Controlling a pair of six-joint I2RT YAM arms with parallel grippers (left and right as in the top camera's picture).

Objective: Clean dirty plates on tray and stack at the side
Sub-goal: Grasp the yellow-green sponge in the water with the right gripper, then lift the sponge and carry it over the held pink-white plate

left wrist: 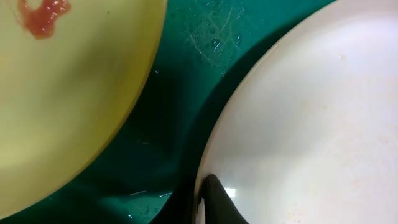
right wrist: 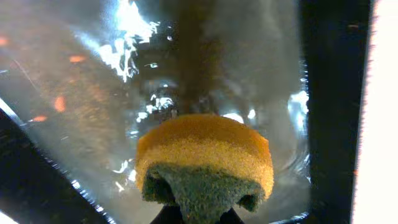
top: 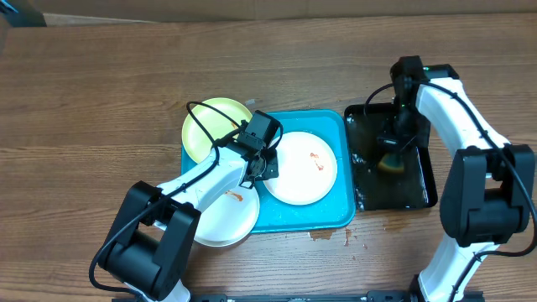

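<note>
On the turquoise tray (top: pixel 336 214) lies a white plate (top: pixel 300 168) with an orange smear. My left gripper (top: pixel 264 161) is shut on its left rim. In the left wrist view one dark finger (left wrist: pixel 217 202) lies on the inside of that white plate (left wrist: pixel 311 112) at its edge, and the other shows just outside the rim. A pale yellow-green plate (top: pixel 214 126) with a red smear (left wrist: pixel 42 15) overhangs the tray's back left corner. A second white plate (top: pixel 222 214), also smeared, sits at the tray's front left. My right gripper (top: pixel 393 155) is shut on a yellow sponge (right wrist: pixel 205 155).
A narrow black tray (top: pixel 419 189) holding water stands right of the turquoise tray, with the right arm over it. Small brown drips (top: pixel 323 236) mark the wooden table in front of the turquoise tray. Bare wood stretches left and behind.
</note>
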